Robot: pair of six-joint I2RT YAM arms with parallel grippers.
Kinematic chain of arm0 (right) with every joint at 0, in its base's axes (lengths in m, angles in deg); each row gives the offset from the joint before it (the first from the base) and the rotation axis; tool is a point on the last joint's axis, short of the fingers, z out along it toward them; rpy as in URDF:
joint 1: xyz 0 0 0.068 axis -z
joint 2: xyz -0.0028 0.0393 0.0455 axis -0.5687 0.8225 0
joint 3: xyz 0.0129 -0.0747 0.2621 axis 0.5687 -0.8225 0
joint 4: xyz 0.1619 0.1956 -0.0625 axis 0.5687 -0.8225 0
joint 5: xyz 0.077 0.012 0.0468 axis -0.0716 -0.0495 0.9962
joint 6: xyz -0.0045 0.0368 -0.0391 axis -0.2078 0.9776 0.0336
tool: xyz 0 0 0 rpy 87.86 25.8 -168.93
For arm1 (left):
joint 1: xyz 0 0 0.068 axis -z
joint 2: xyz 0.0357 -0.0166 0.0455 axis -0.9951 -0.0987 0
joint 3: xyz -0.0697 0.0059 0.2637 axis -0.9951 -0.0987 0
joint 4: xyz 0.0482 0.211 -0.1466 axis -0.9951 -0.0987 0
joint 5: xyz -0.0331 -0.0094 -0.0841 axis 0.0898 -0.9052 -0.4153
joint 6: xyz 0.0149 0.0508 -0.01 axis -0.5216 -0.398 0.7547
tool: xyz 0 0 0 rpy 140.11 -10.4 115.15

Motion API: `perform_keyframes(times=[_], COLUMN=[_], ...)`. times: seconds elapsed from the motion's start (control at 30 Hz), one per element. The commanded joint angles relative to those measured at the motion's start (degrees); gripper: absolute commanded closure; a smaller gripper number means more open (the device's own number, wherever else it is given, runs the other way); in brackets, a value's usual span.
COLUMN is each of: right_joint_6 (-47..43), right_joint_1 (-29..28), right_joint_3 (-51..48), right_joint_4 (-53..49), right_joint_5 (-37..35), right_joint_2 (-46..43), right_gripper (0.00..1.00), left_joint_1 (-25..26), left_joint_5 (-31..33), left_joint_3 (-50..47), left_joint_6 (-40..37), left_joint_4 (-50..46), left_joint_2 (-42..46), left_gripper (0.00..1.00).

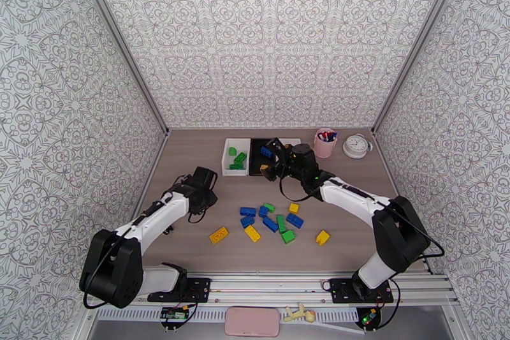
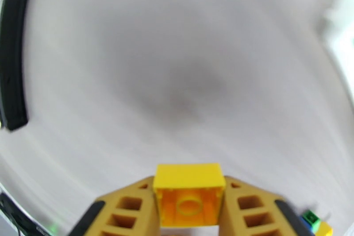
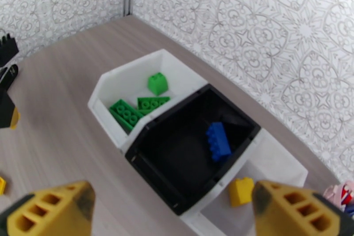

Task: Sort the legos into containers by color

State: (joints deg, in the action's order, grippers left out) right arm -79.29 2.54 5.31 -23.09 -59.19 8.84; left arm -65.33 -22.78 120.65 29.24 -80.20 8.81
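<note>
In the left wrist view my left gripper is shut on a yellow lego, its hollow underside facing the camera, above bare tabletop. From above, that gripper hangs left of the loose legos, a mix of blue, green and yellow. My right gripper stands open above the containers. A white bin holds green legos. The black bin holds one blue lego. A second white bin holds a yellow lego.
A pink cup of pens and a round white clock stand at the back right. A lone yellow lego lies front left of the pile, another front right. Patterned walls close the table on three sides.
</note>
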Motion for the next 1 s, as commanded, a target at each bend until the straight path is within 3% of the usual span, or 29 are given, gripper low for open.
perform_keyframes(times=[0.0,0.3,0.53,0.97], right_joint_6=[4.30,8.36,8.57,8.39], right_joint_1=[1.60,5.25,8.18,9.53], right_joint_3=[-2.20,-8.68,-13.14,-15.82], right_joint_4=[1.29,2.81,0.31,-3.69], right_joint_5=[-0.85,-3.45,-4.78,-6.14], right_joint_2=[-3.27,-11.28,-19.02,-24.42], right_gripper=[0.04,0.04,0.04,0.04], left_joint_1=[2.55,8.20,9.20,11.38], left_joint_5=[-2.03,-9.83,-18.67,-22.91], left_joint_3=[5.05,21.27,32.73,55.88], left_joint_6=[-8.34,-15.00,-12.15,-6.08], left_joint_4=[6.25,14.38,21.69,23.81], left_joint_2=[-3.10,-16.04,-26.65,-46.12], left_gripper=[0.71,0.71,0.71,0.71])
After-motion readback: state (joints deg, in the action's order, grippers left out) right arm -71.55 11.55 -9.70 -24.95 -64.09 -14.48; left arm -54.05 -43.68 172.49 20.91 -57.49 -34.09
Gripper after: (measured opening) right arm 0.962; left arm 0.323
